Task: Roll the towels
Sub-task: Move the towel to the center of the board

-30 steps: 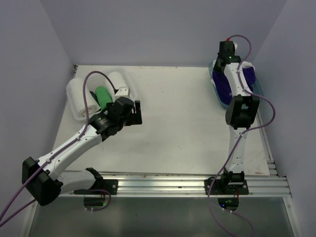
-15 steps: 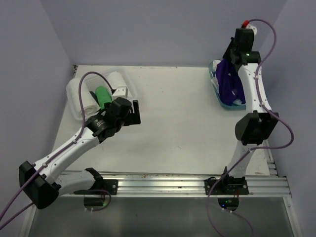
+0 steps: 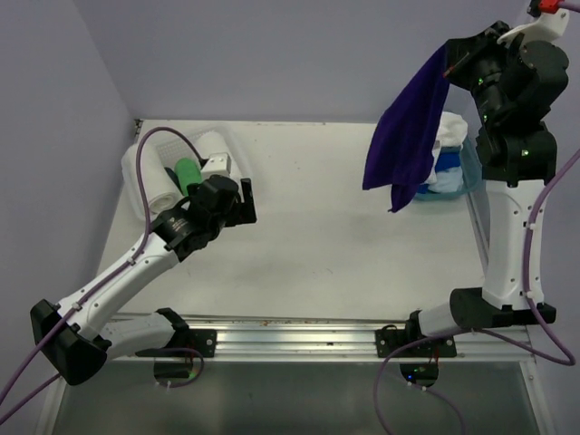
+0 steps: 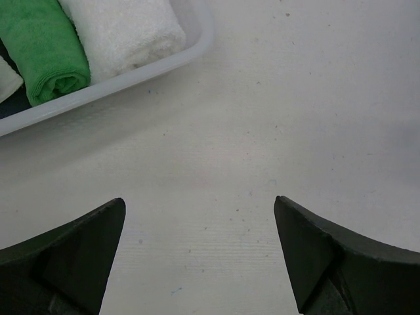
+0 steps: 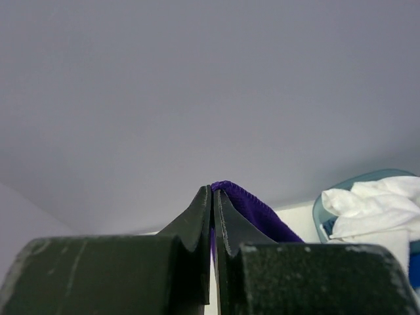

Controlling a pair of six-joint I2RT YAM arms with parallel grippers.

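From above, the right arm stands tall off its base, elbow high, with its wrist bent over toward the left. The right gripper [image 3: 450,62] pinches the top edge of the purple towel [image 3: 408,136]. That towel hangs limp in the air, long axis straight down, and its lower end dangles in front of the teal tub [image 3: 473,168] at the far right of the table [image 3: 335,236]. A crumpled white towel [image 3: 450,130] lies in the tub.

The left arm stretches low and forward across the table. The left gripper [image 3: 246,201] sits just beside the white basket [image 3: 237,156]. In the basket a green towel [image 3: 188,174] lies rolled, running near to far between white rolled towels [image 3: 142,177].

From the left wrist, the left gripper's jaws stand wide apart over bare tabletop with nothing between them. The basket's rim crosses the upper left corner. The green roll's coiled end faces the camera, lying against a white roll.

From the right wrist, the jaws are pressed together on the purple towel's hem, which pokes out above the tips and falls away to the right. The tub and its white towel sit at the right edge.
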